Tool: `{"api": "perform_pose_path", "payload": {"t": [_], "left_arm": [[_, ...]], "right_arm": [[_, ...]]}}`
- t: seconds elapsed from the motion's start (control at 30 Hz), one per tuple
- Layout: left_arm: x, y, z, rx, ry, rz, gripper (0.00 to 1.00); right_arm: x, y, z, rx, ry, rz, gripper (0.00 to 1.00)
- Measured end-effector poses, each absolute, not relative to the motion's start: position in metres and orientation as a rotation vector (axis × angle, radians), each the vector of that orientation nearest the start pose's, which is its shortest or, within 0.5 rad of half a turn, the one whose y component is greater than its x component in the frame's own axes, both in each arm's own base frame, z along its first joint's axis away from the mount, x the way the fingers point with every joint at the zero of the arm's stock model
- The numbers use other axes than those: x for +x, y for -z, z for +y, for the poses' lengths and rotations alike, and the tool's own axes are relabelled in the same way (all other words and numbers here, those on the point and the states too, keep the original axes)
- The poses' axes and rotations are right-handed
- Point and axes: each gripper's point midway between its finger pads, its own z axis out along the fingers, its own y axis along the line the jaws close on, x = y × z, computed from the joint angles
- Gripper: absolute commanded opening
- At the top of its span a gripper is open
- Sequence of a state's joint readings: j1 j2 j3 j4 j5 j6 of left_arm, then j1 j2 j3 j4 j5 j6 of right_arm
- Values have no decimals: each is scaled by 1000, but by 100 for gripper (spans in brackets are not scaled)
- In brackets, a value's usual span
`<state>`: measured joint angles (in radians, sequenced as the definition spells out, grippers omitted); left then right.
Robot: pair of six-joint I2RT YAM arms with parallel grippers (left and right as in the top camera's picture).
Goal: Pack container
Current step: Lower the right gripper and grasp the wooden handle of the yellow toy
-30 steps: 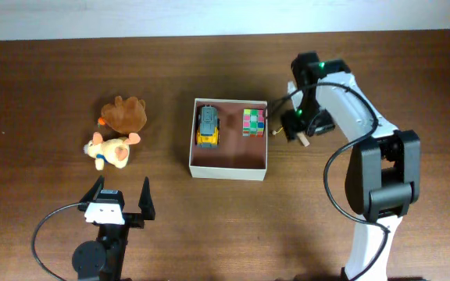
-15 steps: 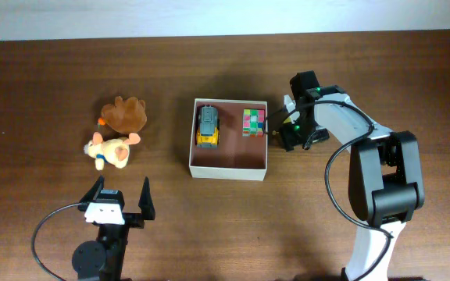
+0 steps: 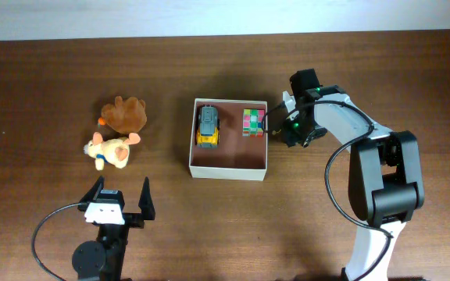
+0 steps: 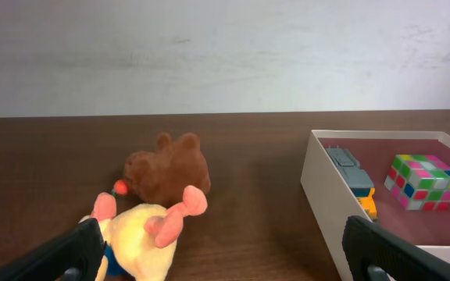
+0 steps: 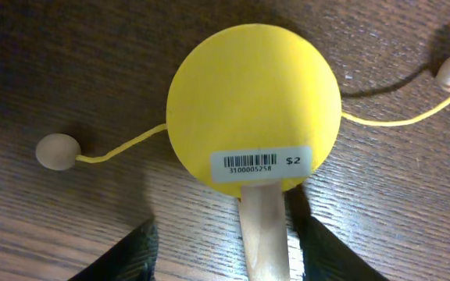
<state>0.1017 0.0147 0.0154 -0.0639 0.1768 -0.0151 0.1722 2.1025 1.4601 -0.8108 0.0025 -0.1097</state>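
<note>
Jaws of the right gripper (image 5: 226, 238) stood partly open, one finger on each side of the wooden handle (image 5: 262, 234) of a yellow drum toy (image 5: 252, 101). The 3 o'clock finger was nearly against the wood and the 9 o'clock one stood clearly apart. Nothing was gripped yet. Past the handle, at 12 o'clock, lay the drum's flat disc with a price sticker (image 5: 260, 162). Its two beads (image 5: 57, 151) lay out on strings at 9 and 2 o'clock.

We judged the step to be seizing the drum. The grip looked off-centre, so we would shift slightly toward 3 o'clock, close squarely on the handle, and lift high enough for the loose beads to clear the wall.

The container (image 3: 229, 176) lay mid-table, its 3 o'clock wall just beside that gripper. A toy car (image 3: 208, 126) sat in its 11 o'clock corner and a colour cube (image 3: 254, 122) in its 1 o'clock corner, with the 6 o'clock half bare.

Farther off, at the container's 9 o'clock, a brown plush (image 3: 125, 114) and a cream plush (image 3: 112, 150) lay touching. The left gripper (image 3: 122, 187) waited at 7 o'clock, spread wide and holding nothing.
</note>
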Motion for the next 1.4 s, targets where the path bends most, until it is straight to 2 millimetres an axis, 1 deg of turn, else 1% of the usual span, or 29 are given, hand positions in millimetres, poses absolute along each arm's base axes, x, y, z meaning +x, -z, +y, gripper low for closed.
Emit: {"api": "perform_pose_path", "payload": {"t": [0.07, 0.23, 0.3, 0.4, 0.53, 0.63, 0.73, 0.97, 1.13, 1.27, 1.4], "left_arm": [[246, -162, -5, 40, 78, 1633, 99], [246, -162, -5, 40, 78, 1633, 99], [246, -162, -5, 40, 78, 1633, 99], [246, -162, -5, 40, 78, 1633, 99], [246, -162, -5, 40, 78, 1633, 99], [246, -162, -5, 40, 78, 1633, 99], [246, -162, -5, 40, 78, 1633, 99], [246, -162, -5, 40, 78, 1633, 99], [246, -162, -5, 41, 78, 1633, 99], [246, -162, -5, 40, 78, 1633, 99], [246, -162, -5, 40, 78, 1633, 99]], "right_arm": [[407, 2, 70, -429, 3, 3000, 39], [403, 3, 68, -432, 12, 3018, 38], [402, 2, 68, -426, 15, 3022, 34], [399, 3, 66, -390, 22, 3042, 27], [397, 3, 64, -327, 28, 3057, 23], [397, 3, 63, -280, 30, 3063, 23], [397, 3, 63, -249, 29, 3066, 20], [397, 2, 61, -214, 29, 3067, 16], [393, 1, 61, -210, 26, 3101, 15], [393, -5, 62, -208, 23, 3127, 15], [403, -24, 64, -207, 16, 3114, 15]]}}
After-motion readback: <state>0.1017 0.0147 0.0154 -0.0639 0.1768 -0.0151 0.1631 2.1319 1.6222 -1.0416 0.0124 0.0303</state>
